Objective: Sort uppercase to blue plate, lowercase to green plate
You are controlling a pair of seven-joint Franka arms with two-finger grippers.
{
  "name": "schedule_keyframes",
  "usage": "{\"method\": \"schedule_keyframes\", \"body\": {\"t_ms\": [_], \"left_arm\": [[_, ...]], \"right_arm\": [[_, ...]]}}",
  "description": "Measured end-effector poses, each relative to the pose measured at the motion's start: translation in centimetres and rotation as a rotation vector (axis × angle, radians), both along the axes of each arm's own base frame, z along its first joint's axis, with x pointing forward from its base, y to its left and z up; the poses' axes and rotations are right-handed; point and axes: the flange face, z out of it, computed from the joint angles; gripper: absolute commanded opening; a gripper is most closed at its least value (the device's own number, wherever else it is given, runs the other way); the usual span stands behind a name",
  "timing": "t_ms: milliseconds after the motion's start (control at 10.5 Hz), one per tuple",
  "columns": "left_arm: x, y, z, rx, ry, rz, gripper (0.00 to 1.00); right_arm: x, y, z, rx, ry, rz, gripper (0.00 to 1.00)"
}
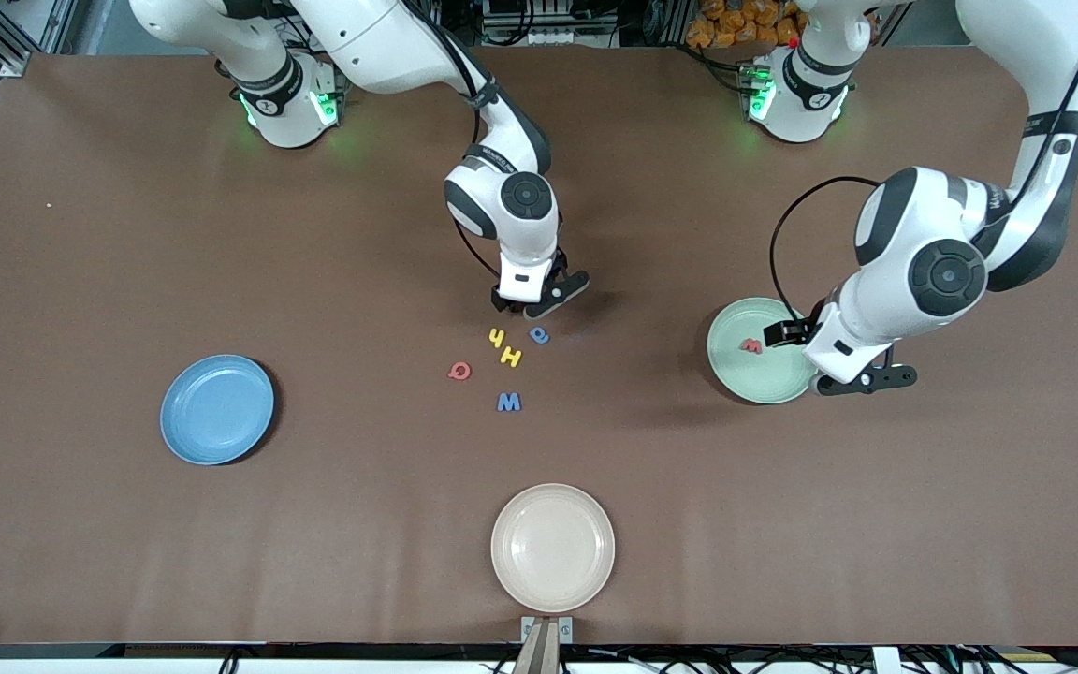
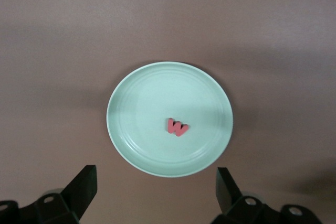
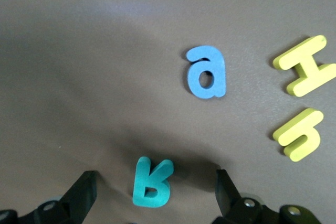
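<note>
Now left gripper (image 2: 155,190) spread over green plate (image 1: 732,374), red w (image 1: 750,345) dropped in; right gripper (image 3: 155,192) spread, straddling teal R (image 3: 152,182) for blue plate (image 1: 185,440).

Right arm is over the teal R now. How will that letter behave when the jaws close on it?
The teal R looks like thick foam, so probably light and slightly squashy. It lies flat on the table, so it shouldn't roll, but may skid if nudged by one side first.

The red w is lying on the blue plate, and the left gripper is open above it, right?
Not quite. The red w lies on the green plate, not the blue plate, which holds no letter. The left wrist view shows it plainly. The left gripper is indeed open above it.
</note>
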Motion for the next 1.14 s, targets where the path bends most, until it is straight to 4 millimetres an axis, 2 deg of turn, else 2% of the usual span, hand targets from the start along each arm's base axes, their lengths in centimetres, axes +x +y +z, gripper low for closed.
{"method": "schedule_keyframes", "body": {"t_ms": [190, 380, 951, 1141], "left_arm": [[0.5, -0.7, 2.8, -0.027, 0.021, 0.010, 1.00], [0.5, -1.5, 4.6, -0.048, 0.034, 0.008, 1.00], [-0.4, -3.6, 5.2, -0.091, 0.084, 0.032, 1.00], [-0.7, -5.2, 6.1, -0.099, 0.074, 0.014, 1.00]], "right_arm": [[0.1, 0.1, 0.2, 0.004, -0.005, -0.004, 1.00], [0.1, 0.2, 0.2, 0.004, -0.006, -0.010, 1.00], [0.1, 0.1, 0.2, 0.002, -0.006, -0.034, 1.00], [0.1, 0.1, 0.2, 0.001, -0.006, -0.035, 1.00]]}}
